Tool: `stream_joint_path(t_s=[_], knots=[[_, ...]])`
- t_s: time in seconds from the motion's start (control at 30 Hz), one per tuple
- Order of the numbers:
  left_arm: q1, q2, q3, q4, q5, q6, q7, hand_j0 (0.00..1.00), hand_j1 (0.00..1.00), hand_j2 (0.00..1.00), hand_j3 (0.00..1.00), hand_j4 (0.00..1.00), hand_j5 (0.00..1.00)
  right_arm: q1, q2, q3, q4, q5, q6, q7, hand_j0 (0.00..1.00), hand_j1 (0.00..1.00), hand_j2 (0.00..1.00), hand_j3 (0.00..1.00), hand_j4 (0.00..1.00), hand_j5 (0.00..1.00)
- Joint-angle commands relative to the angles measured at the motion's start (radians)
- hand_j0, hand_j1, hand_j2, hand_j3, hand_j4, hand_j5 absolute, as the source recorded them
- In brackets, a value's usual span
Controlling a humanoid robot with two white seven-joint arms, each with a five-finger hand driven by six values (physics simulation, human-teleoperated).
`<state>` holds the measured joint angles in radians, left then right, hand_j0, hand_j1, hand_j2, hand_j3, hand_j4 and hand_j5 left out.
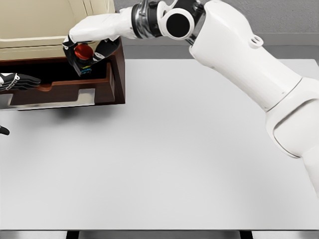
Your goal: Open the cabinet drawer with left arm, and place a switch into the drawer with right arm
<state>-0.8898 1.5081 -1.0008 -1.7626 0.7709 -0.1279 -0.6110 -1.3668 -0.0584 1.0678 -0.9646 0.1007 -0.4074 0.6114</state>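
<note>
Head view shows me the drawer (60, 92) already pulled out of the cabinet (50, 22) at the far left of the table (174, 159), so I judge the placing step is in hand. My right hand (92, 42) hovers over the drawer's right end, fingers curled around the switch (83, 56), its red button showing. My left hand (17, 82) rests at the drawer front, fingers relaxed and holding nothing. Next I'd lower the switch inside, then loosen the fingers.
</note>
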Motion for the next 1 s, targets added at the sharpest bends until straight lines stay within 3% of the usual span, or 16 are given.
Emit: stream_joint_path(t_s=[0.0,0.03,0.07,0.3,0.37,0.4,0.47,0.53,0.67,0.73,0.8,0.87,0.93,0.97], knots=[[0.0,0.001,0.002,0.0,0.005,0.001,0.0,1.0,1.0,1.0,1.0,1.0,1.0,0.0,0.005,-0.002,0.014,-0.004,0.004,-0.001,0.64,0.64,0.64,0.64,0.64,0.64],[0.0,0.001,0.002,0.0,0.005,0.001,0.0,1.0,1.0,1.0,1.0,1.0,1.0,0.0,0.005,-0.002,0.02,-0.004,0.012,-0.001,0.85,0.85,0.85,0.85,0.85,0.85],[0.0,0.001,0.002,0.0,0.005,0.001,0.0,1.0,1.0,1.0,1.0,1.0,1.0,0.0,0.005,-0.002,0.029,-0.004,0.013,-0.001,1.0,1.0,1.0,1.0,1.0,1.0],[0.0,0.001,0.001,0.0,0.005,0.001,0.0,1.0,1.0,1.0,1.0,1.0,1.0,0.0,0.002,-0.003,0.012,-0.007,0.002,-0.001,1.0,1.0,1.0,1.0,1.0,1.0],[0.0,0.001,0.001,0.0,0.005,0.001,0.0,1.0,1.0,1.0,1.0,1.0,1.0,0.003,-0.003,-0.003,-0.039,-0.007,-0.01,-0.001,1.0,1.0,1.0,1.0,1.0,1.0],[0.0,0.001,0.001,0.0,0.005,0.001,0.0,1.0,1.0,1.0,1.0,1.0,1.0,0.006,-0.015,-0.003,-0.065,-0.01,-0.059,-0.001,1.0,1.0,1.0,1.0,1.0,1.0],[0.0,0.001,0.001,0.0,0.004,0.002,0.0,1.0,1.0,1.0,1.0,1.0,1.0,0.015,-0.101,-0.002,-0.155,-0.016,-0.188,-0.001,1.0,1.0,1.0,1.0,1.0,1.0],[0.0,0.003,0.002,0.002,0.004,0.001,0.0,1.0,1.0,1.0,1.0,1.0,1.0,0.067,-0.245,-0.002,-0.269,-0.018,-0.203,-0.001,1.0,1.0,1.0,1.0,1.0,1.0],[0.002,0.001,0.045,0.0,0.007,-0.028,0.0,1.0,1.0,1.0,1.0,1.0,1.0,0.207,-0.524,-0.041,-0.275,-0.03,-0.203,-0.001,1.0,1.0,1.0,1.0,1.0,1.0],[0.002,-0.008,0.102,0.0,0.024,-0.242,0.0,1.0,1.0,1.0,1.0,1.0,1.0,0.328,-0.649,-0.159,-0.272,-0.029,-0.203,-0.001,1.0,1.0,1.0,1.0,1.0,1.0],[0.011,-0.026,0.105,0.0,0.033,-0.483,0.0,1.0,1.0,1.0,1.0,1.0,1.0,0.437,-0.71,-0.276,-0.261,-0.029,-0.203,-0.001,1.0,1.0,1.0,1.0,1.0,1.0],[0.017,-0.075,0.105,0.0,0.033,-0.483,0.0,1.0,1.0,1.0,1.0,1.0,1.0,0.488,-0.725,-0.285,-0.247,-0.029,-0.203,-0.001,1.0,1.0,1.0,1.0,1.0,1.0],[0.022,-0.146,0.103,0.0,0.033,-0.483,0.0,1.0,1.0,1.0,1.0,1.0,1.0,0.497,-0.744,-0.289,-0.175,-0.029,-0.203,-0.001,1.0,1.0,1.0,1.0,1.0,1.0],[0.023,-0.175,0.102,0.0,0.033,-0.483,0.0,1.0,1.0,1.0,1.0,1.0,1.0,0.499,-0.75,-0.289,-0.175,-0.027,-0.203,-0.001,1.0,1.0,1.0,1.0,1.0,1.0]])
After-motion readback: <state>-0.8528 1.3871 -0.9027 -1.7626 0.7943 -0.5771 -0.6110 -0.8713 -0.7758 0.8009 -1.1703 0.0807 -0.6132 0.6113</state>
